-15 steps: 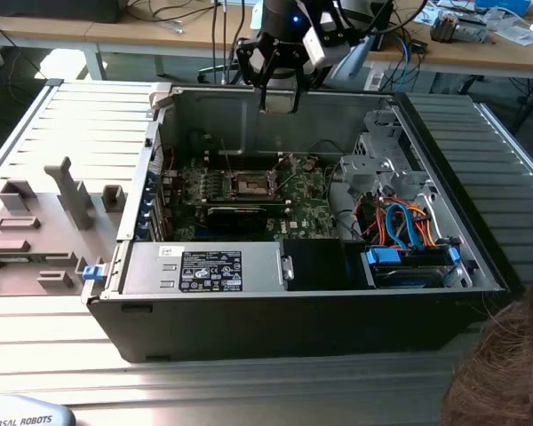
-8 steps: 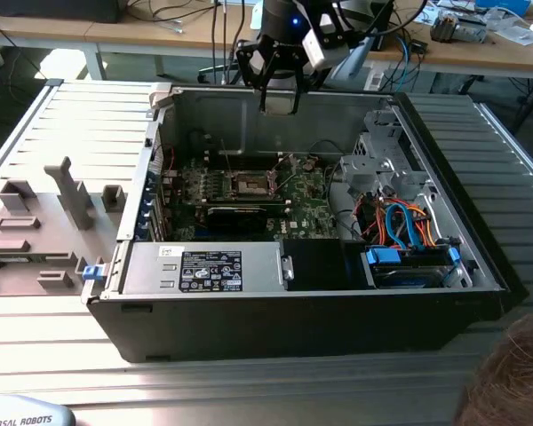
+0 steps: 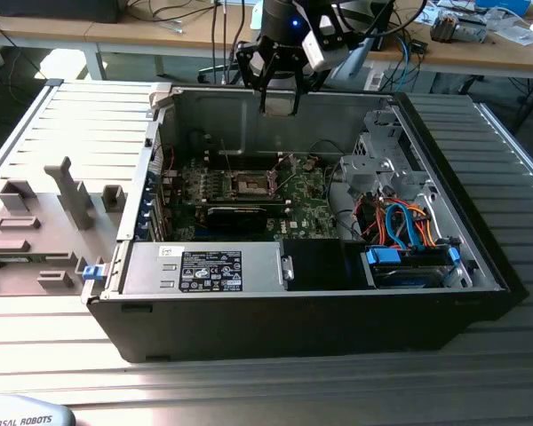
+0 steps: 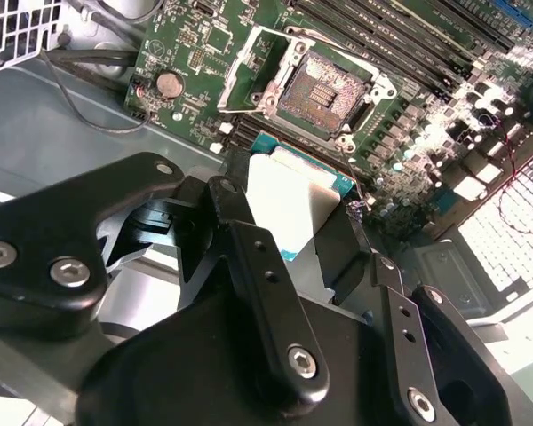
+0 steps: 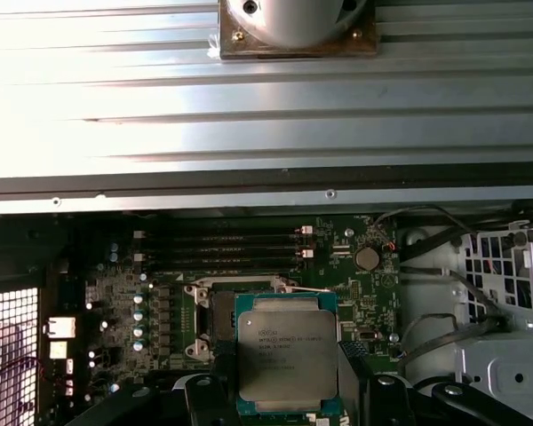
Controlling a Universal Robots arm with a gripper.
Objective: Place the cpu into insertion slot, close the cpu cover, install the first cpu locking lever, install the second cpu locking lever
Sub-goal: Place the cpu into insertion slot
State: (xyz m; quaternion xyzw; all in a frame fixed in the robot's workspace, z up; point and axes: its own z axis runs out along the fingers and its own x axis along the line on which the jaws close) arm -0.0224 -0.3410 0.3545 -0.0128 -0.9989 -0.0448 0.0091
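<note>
First wrist view shows your pincer (image 5: 289, 395) clenched on the cpu (image 5: 286, 355) by opposite edges; treat it as light, stiff and fragile.

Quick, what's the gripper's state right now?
Gripper: jaws shut on the cpu, a small flat square chip with a silver-grey metal top.
</note>
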